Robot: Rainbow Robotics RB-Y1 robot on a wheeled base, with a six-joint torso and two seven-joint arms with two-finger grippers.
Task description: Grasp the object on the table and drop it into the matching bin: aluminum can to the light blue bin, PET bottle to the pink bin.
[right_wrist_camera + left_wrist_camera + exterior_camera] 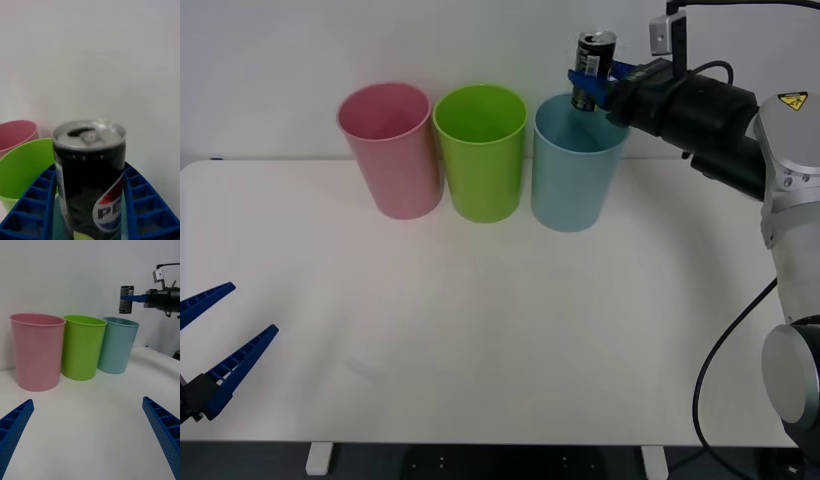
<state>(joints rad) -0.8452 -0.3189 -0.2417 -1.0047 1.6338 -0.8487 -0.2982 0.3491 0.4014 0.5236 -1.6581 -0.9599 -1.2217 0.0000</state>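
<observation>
Blue fingers of the left gripper hang spread apart, holding nothing, low over the near left edge of the table. Farther back three bins stand in a row: the pink bin, a lime green bin, then the light blue bin. Above the light blue bin's rim, the right gripper clamps the aluminum can upright in the air.
</observation>
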